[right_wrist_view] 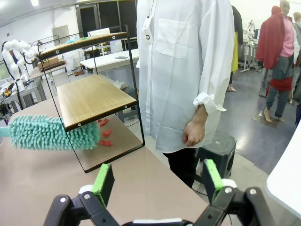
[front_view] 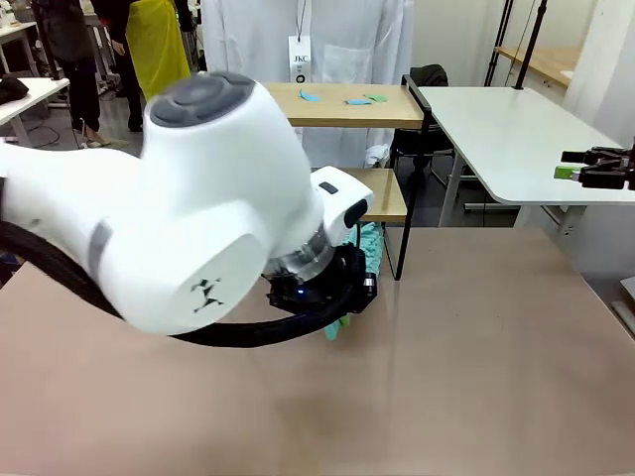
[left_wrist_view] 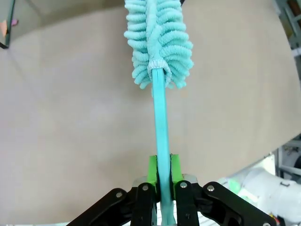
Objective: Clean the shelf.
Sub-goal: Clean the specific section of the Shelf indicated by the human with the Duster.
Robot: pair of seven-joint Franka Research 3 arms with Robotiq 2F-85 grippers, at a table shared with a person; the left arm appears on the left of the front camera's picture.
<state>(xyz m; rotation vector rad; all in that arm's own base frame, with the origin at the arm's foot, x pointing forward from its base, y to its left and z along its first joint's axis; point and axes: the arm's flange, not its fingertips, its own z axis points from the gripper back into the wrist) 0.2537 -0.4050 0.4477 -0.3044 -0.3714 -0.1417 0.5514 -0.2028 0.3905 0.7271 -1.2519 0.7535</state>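
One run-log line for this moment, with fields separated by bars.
left gripper: shut on duster | right gripper: open | shelf: scraps on top

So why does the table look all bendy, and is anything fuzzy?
Left wrist view: the wide lens curves the edge of the table; the duster looks sharp. Front view: the left arm sits close to the camera and looks slightly soft.

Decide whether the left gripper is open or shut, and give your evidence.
Shut: the left gripper clamps the teal duster by its handle, green pads touching both sides.
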